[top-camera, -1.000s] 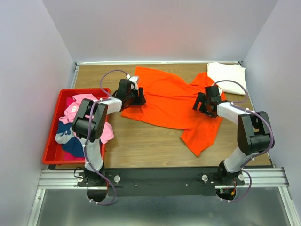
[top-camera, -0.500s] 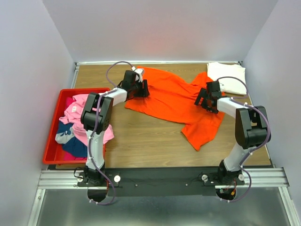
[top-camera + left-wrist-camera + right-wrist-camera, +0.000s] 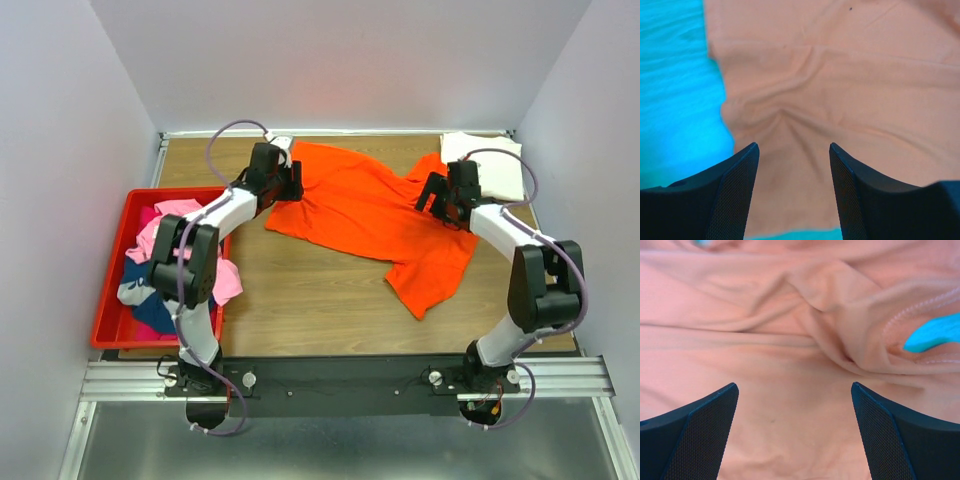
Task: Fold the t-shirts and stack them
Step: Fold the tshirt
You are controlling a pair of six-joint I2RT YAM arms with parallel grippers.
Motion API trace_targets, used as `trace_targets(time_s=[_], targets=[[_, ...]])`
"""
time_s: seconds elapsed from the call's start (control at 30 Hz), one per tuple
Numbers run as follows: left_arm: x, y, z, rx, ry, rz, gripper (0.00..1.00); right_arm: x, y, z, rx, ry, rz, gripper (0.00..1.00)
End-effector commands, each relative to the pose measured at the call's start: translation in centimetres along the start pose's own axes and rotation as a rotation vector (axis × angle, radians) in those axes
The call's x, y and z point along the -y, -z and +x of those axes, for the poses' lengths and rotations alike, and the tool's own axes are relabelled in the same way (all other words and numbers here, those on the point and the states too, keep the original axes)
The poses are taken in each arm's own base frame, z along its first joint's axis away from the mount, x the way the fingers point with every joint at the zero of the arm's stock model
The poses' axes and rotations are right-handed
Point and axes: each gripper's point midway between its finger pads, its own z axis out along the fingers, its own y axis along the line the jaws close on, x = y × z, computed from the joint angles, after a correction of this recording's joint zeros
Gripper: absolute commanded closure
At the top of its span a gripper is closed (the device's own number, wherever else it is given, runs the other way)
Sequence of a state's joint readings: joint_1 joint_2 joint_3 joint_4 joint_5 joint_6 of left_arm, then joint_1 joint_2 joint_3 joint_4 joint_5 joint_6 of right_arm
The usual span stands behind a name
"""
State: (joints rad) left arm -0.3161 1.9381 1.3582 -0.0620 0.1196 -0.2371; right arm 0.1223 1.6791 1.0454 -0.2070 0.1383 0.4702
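Nearest us, on the left, the red bin (image 3: 110, 290) is sitting at the table's (image 3: 300, 300) left edge. It is holding a heap of cloth, with a dark blue t-shirt (image 3: 158, 312) at the near end and a pink t-shirt (image 3: 155, 235) bunched over it.

Moving outward, the orange t-shirt (image 3: 370, 215) is lying opened out across the middle and far part of the table. We are reading its long axis as a diagonal. One narrow end is pointing toward the near right, and the broader end is spreading toward the far left. The cloth is rumpled, not flat. We are not able to tell from above which end is the neck.

The left gripper (image 3: 295, 184) is hanging over the far-left edge of the orange t-shirt. In the left wrist view its two fingers (image 3: 735, 190) are standing apart with creased orange cloth showing between them. Nothing is pinched there, and the shirt's edge is running just to the left of them.

The right gripper (image 3: 437, 200) is sitting over the shirt's far-right part. In the right wrist view its fingers (image 3: 700, 430) are spread wide above a thick fold. They are holding nothing, and a stitched hem is curling at the right.

Farthest out, a cream-white t-shirt (image 3: 495, 165) is resting folded in the far right corner, just beside the orange one.
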Motion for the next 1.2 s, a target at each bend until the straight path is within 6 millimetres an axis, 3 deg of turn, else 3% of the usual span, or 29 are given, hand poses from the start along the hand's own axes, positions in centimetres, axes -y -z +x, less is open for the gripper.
trace_targets(time_s=[0.0,0.1,0.23,0.4,0.57,0.8,1.17], targets=[[-1.9,3.8,-0.5,0.084,0.042,-0.129,0.34,-1.0,2.9,-1.5,0.043,0.025,-0.084,0.00],[-3.0,5.2,2.7,0.046,0.058,-0.178,0.35,-1.2,3.8,-1.3,0.048,0.036,-0.111,0.00],[-5.2,6.5,5.6,0.016,0.065,-0.287,0.38,-1.0,4.4,-0.5,0.039,0.036,-0.126,0.00],[-5.3,6.5,8.5,-0.039,0.095,-0.285,0.39,-0.5,4.8,0.5,0.031,0.039,-0.123,0.00],[-6.2,6.9,8.7,-0.030,0.102,-0.335,0.41,-0.4,5.1,0.7,0.033,0.039,-0.128,0.00],[-6.6,5.7,9.0,-0.017,0.110,-0.327,0.43,-0.3,5.7,0.9,0.039,0.034,-0.136,0.00],[-7.2,4.8,9.5,-0.028,0.115,-0.336,0.55,0.0,6.8,0.9,0.064,0.036,-0.141,0.00]])
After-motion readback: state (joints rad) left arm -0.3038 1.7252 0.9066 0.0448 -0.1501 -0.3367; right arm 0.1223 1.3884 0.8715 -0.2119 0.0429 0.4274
